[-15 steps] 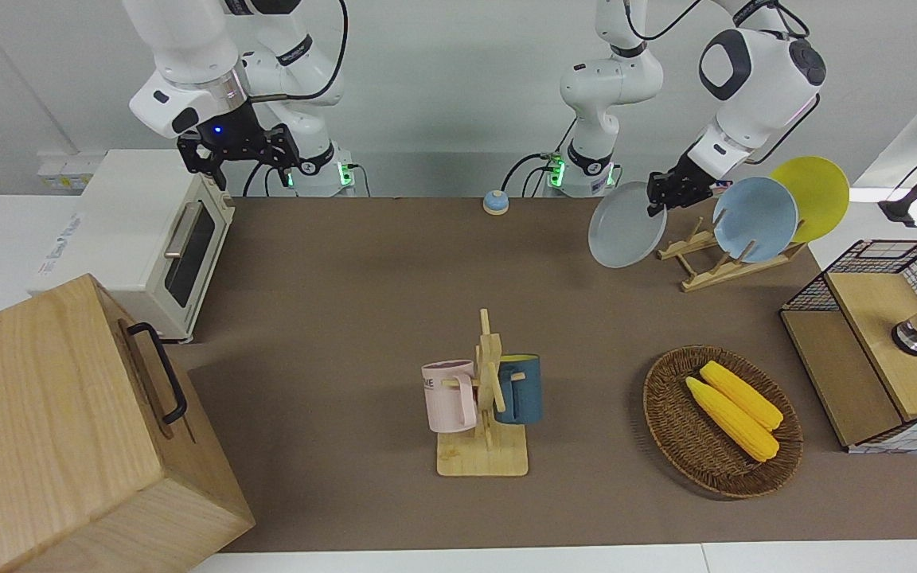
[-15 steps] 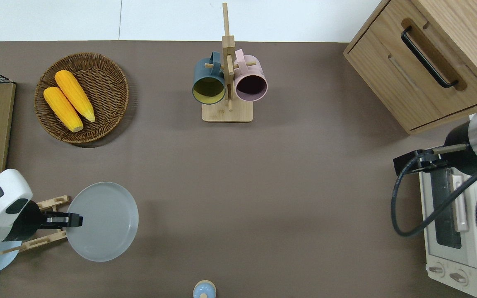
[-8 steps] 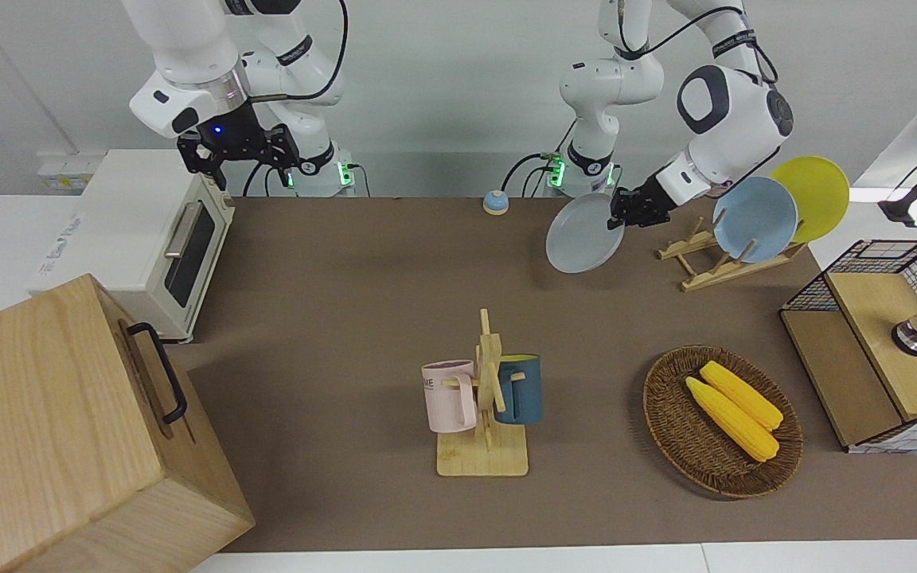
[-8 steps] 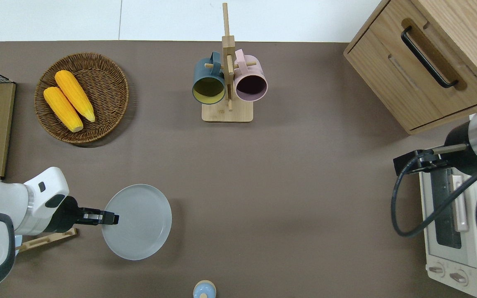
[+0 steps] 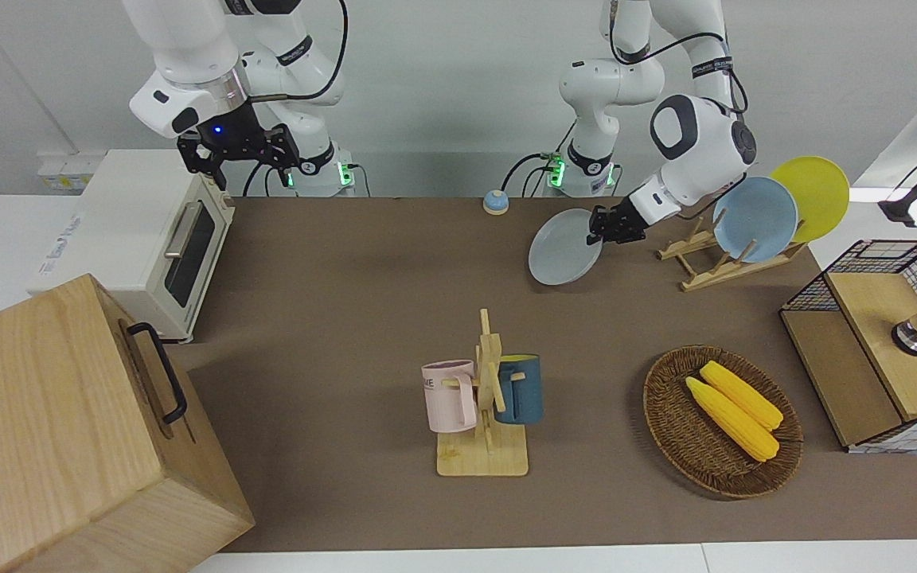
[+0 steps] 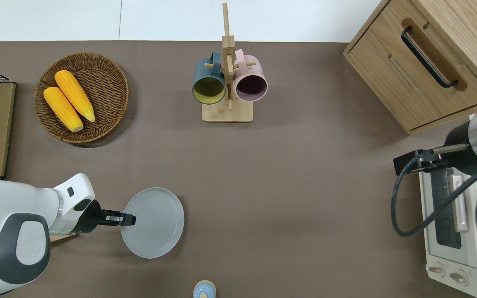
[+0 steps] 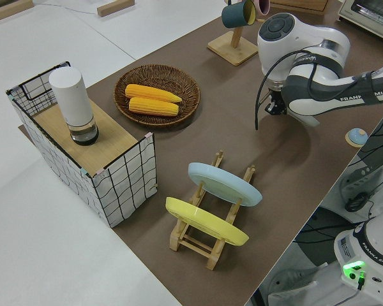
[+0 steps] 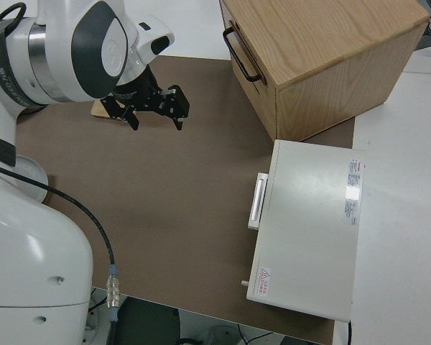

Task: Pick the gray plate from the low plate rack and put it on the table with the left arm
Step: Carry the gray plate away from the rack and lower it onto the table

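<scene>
Over bare table [image 6: 288, 174], between the rack [image 5: 709, 263] and the small blue bell [image 6: 204, 289], the left gripper [image 6: 128, 219] is gripping the gray plate [image 6: 155, 223] by its rim, fingers closed on the edge nearest the rack. The plate is hanging tilted in the front view; whether its low edge is touching the table, I cannot tell. The rack is holding a blue plate [image 5: 755, 219] and a yellow plate [image 5: 813, 195]. The right arm is parked, its gripper [image 8: 156, 108] spread open.
</scene>
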